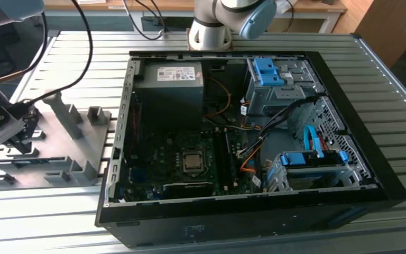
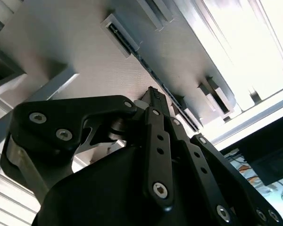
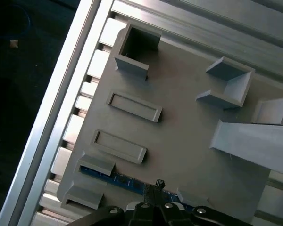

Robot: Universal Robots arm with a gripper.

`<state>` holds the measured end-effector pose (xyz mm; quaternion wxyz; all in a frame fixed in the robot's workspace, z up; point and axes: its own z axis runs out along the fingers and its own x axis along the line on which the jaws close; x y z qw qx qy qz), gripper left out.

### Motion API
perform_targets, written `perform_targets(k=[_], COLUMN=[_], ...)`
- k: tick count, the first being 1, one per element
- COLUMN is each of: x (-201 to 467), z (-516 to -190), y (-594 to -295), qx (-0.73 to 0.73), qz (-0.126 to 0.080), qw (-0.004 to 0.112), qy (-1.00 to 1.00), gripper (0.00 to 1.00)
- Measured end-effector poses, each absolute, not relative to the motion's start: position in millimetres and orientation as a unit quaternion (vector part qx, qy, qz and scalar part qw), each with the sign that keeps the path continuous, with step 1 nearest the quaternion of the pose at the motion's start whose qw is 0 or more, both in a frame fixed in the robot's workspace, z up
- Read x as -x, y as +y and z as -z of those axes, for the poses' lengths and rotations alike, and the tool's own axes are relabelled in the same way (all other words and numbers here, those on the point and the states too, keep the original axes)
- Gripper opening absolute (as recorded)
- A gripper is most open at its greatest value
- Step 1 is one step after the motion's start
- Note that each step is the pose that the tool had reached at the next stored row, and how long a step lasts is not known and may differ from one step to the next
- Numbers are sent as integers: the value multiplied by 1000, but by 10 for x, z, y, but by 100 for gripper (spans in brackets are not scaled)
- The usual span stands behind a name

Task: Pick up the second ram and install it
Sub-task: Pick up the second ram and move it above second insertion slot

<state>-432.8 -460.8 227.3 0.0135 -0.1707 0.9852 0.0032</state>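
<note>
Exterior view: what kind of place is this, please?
Probably a robotics lab or workshop bench for computer assembly. An open computer case lies on a slatted metal table, a grey parts tray sits at the exterior view's left, and a robot arm's base stands beyond the case.

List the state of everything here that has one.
gripper: fingers shut on nothing.
second ram: seated in the tray's holders, not lifted.
tray: two rectangular slots empty.
computer case: lying flat, side open, insides exposed.
</note>
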Motion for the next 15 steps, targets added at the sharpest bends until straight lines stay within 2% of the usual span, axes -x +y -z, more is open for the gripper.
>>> perform_targets(k=[15], x=[4328], z=[-2273], y=[-4608], qx=[255], qz=[-4], qw=[13], qy=[967], gripper=[10])
